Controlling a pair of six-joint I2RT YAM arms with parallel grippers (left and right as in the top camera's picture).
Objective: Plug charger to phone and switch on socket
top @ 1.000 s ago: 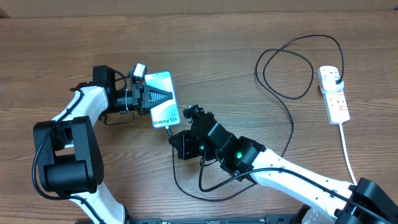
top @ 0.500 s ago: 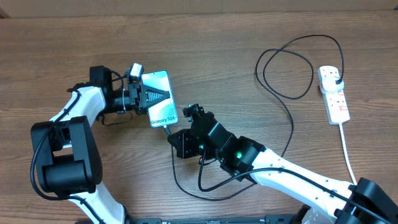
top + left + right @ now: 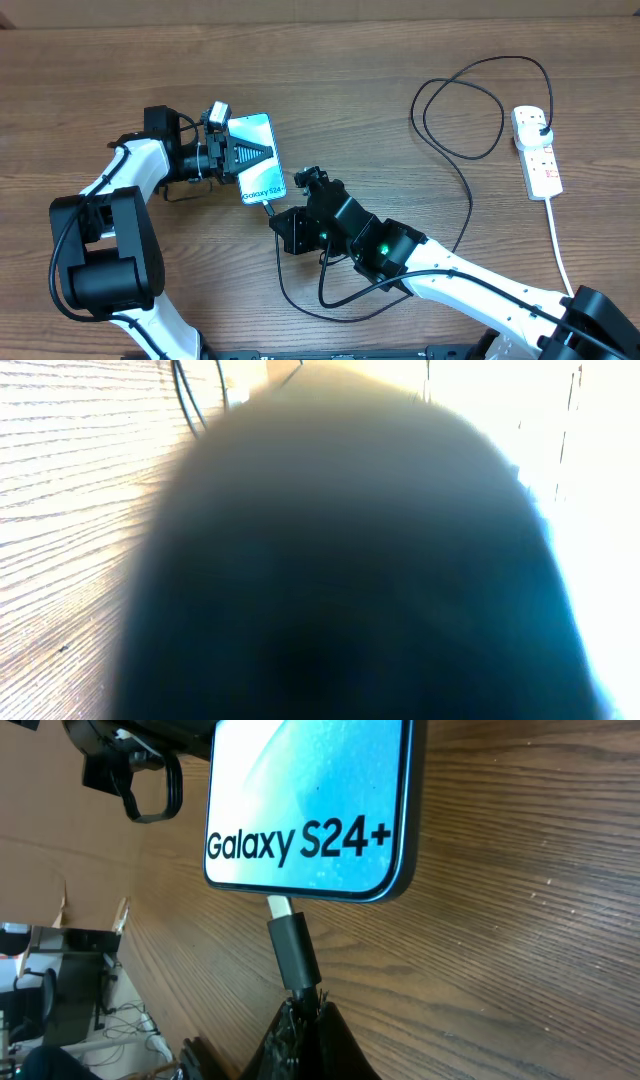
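Note:
The phone (image 3: 258,175) is held up above the wooden table left of centre, its lit screen (image 3: 310,810) reading "Galaxy S24+". My left gripper (image 3: 266,151) holds the phone between its fingers, one across the screen in a dark wedge. The left wrist view is almost wholly a dark blur. My right gripper (image 3: 305,1002) is shut on the charger just behind its small plug tip (image 3: 292,946). The metal end of the tip meets the phone's bottom edge. The charger cable (image 3: 468,190) loops across the table to the socket (image 3: 538,160) at the far right, where its black plug (image 3: 540,124) sits in the far outlet.
The socket's white cord (image 3: 562,250) runs toward the front right edge. Slack black cable (image 3: 300,305) curls on the table under the right arm. The left arm's base (image 3: 105,260) stands at the front left.
The phone and my left gripper shifted slightly to the left a second ago and have held still since. The right gripper has not moved.

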